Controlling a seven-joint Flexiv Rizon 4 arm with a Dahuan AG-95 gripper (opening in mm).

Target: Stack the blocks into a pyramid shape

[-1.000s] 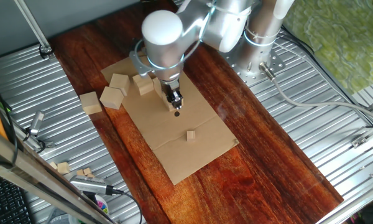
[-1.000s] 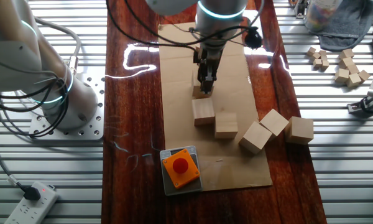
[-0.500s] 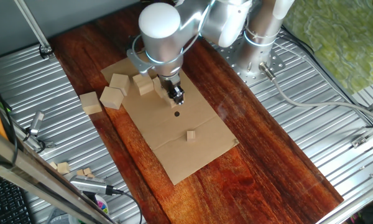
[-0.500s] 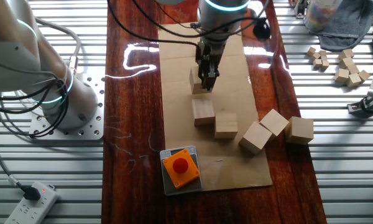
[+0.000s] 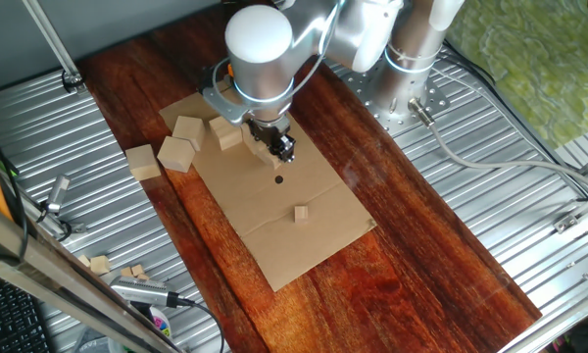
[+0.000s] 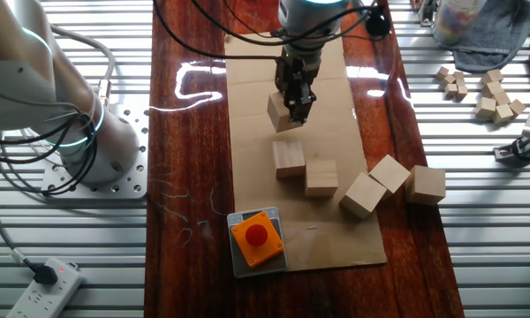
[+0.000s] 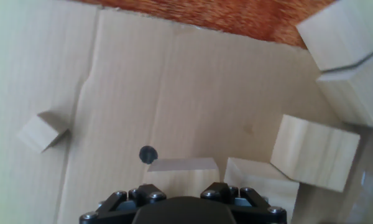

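Note:
My gripper (image 6: 297,104) is shut on one pale wooden block (image 6: 282,113) and holds it tilted above the cardboard sheet (image 6: 336,97). In the hand view the held block (image 7: 181,173) sits just ahead of the gripper body; the fingertips are hidden. Two blocks (image 6: 289,159) (image 6: 321,177) lie side by side just past it. Three more (image 6: 364,194) (image 6: 390,172) (image 6: 427,185) cluster near the cardboard's edge. In one fixed view the gripper (image 5: 279,149) hangs beside a block (image 5: 225,134), with others (image 5: 175,154) (image 5: 143,162) to the left.
A tiny wooden cube (image 5: 301,213) and a dark dot (image 5: 278,178) lie on the cardboard (image 5: 304,245). A grey box with an orange top and a button (image 6: 256,237) stands at the cardboard's corner. Several small cubes (image 6: 488,94) rest on the metal table. The robot base (image 6: 88,132) stands nearby.
The gripper has risen off the cardboard with the block in it and drifted slightly away from the two side-by-side blocks. The other blocks have not moved.

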